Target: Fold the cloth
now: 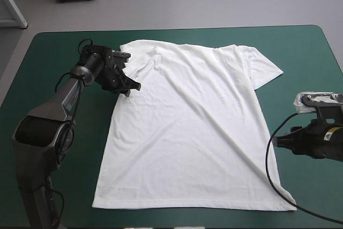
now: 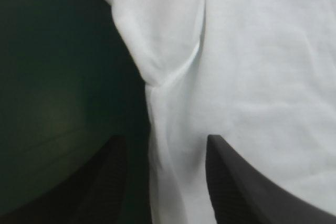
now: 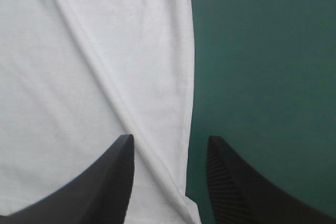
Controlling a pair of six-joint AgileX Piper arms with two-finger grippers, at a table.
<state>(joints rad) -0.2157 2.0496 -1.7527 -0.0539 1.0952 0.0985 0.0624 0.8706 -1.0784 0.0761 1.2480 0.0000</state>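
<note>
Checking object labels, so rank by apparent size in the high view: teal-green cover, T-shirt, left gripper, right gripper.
1. teal-green cover
2. T-shirt
3. left gripper and right gripper: both small, look alike, so unranked.

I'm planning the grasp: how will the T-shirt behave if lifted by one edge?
Probably floppy: the T-shirt lies flat with soft ridges, so a lifted edge should sag. Likely light: the fabric looks thin. Pushed, it would probably bunch rather than slide whole, judging by folds near the left gripper.

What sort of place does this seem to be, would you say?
Probably a robotics lab workbench: a teal-green table, a white T-shirt spread flat, the left gripper and right gripper at its sides.
</note>
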